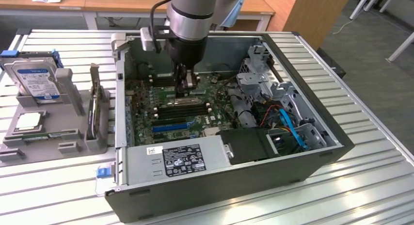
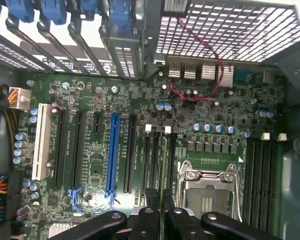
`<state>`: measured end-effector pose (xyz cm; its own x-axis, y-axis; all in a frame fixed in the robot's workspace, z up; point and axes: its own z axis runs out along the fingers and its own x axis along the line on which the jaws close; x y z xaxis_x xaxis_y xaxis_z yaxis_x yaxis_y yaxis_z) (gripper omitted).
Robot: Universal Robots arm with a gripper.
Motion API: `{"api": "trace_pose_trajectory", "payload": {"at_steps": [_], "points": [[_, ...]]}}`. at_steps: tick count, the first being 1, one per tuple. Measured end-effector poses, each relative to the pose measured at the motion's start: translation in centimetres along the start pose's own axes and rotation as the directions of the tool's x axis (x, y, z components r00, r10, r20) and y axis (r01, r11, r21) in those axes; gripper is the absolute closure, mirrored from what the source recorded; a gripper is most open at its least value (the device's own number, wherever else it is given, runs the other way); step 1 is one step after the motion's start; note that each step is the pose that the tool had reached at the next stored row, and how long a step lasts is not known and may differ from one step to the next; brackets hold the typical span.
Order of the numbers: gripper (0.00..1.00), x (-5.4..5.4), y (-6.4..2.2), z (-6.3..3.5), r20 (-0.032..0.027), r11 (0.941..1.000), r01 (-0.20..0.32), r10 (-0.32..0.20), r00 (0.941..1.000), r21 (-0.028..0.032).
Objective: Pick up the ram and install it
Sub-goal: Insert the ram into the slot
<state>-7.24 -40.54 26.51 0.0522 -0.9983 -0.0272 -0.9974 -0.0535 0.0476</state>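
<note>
Gripper (image 1: pixel 186 90) down inside PC case (image 1: pixel 226 196), fingers (image 2: pixel 151 212) pinched narrow on the ram (image 2: pixel 163 165), held edge-on. Ram lines up w/ black mem slots (image 2: pixel 151 160) just beside CPU socket (image 2: pixel 210 187); seated or not, can't tell

The exterior view looks from high above the case's (image 1: pixel 304 176) near side, tilted down into it from mid range, with the table (image 1: pixel 369 186) around it. The wrist view looks straight down on the board (image 2: pixel 90 165) from close, past the gripper (image 2: pixel 161 210) clamping the ram (image 2: pixel 163 192). Both views share the board, the blue slot (image 2: pixel 111 150) and the gripper.
</note>
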Motion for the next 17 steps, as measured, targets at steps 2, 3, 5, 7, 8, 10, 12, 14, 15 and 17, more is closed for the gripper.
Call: {"api": "trace_pose_trajectory", "payload": {"at_steps": [2,3,5,7,8,10,12,14,15,17], "points": [[0.86,0.1,-0.02,0.35,0.0000,1.0000,0.000,0.000,1.0000,0.0000],[0.86,0.2,-0.04,0.53,-0.0001,1.0000,0.000,0.000,1.0000,0.0000],[0.86,0.3,-0.06,0.89,0.0000,1.0000,0.000,0.000,1.0000,0.0000],[0.86,0.4,-0.07,1.25,-0.0001,1.0000,0.000,0.000,1.0000,0.0000],[0.86,0.5,-0.08,1.43,0.0000,1.0000,0.000,0.000,1.0000,0.0000],[0.86,0.6,-0.09,1.79,-0.0001,1.0000,0.000,0.000,1.0000,0.0000],[0.86,0.8,-0.09,2.14,-0.0001,1.0000,0.000,0.000,1.0000,0.0000],[0.86,1.0,-0.10,2.52,0.0000,1.0000,0.000,0.000,1.0000,0.0001],[0.86,1.1,-0.11,2.70,0.0000,1.0000,0.000,0.000,1.0000,0.0000],[0.86,1.1,-0.11,3.02,0.0000,1.0000,0.000,0.000,1.0000,0.0001]]}}
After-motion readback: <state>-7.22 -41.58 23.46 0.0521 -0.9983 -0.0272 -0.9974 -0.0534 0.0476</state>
